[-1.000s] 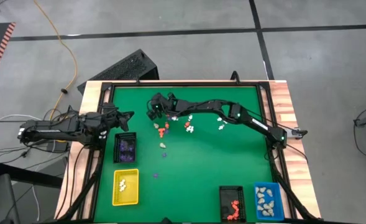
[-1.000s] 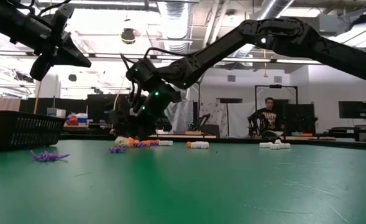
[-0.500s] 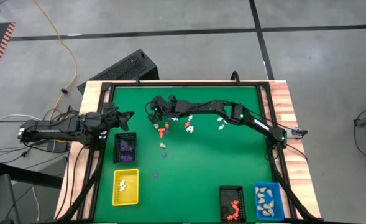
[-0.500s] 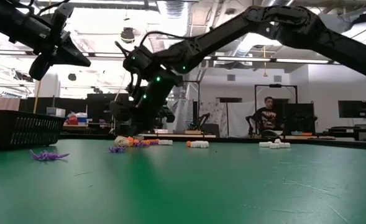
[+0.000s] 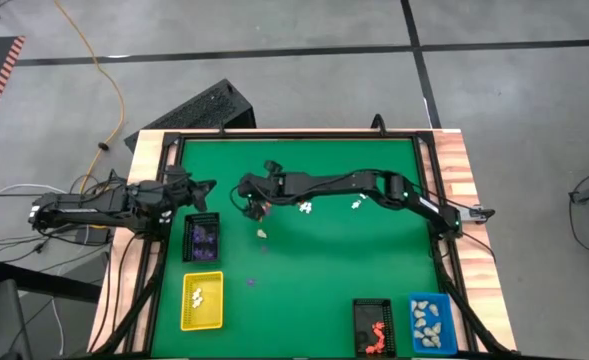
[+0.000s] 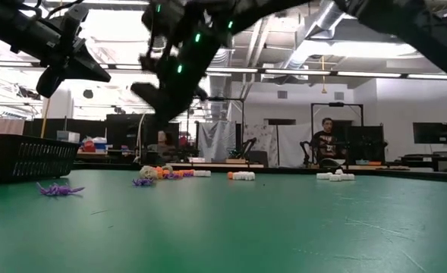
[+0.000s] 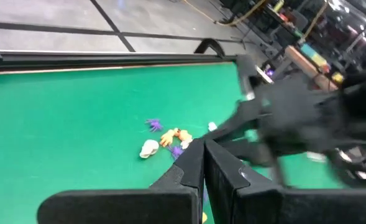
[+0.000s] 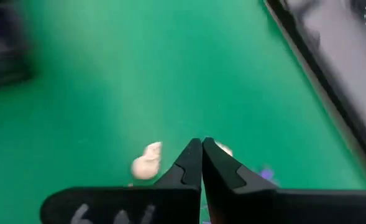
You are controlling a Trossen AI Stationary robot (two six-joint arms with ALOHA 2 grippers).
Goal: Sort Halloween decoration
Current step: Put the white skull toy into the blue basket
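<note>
Nearest the low camera, a purple figurine [image 6: 59,189] lies flat on the green counter [image 6: 284,227], long axis roughly across that view; farther back a mixed cluster [image 6: 161,174] of orange, purple and cream pieces sits mid-counter, their facing too small to tell; above it hangs the right end effector [image 5: 255,207], fingers pinched together, whether on a piece I cannot tell; a tiny piece could slip and drop; the left end effector [image 5: 207,187], closed and empty, waits over the black tray [image 5: 201,238].
</note>
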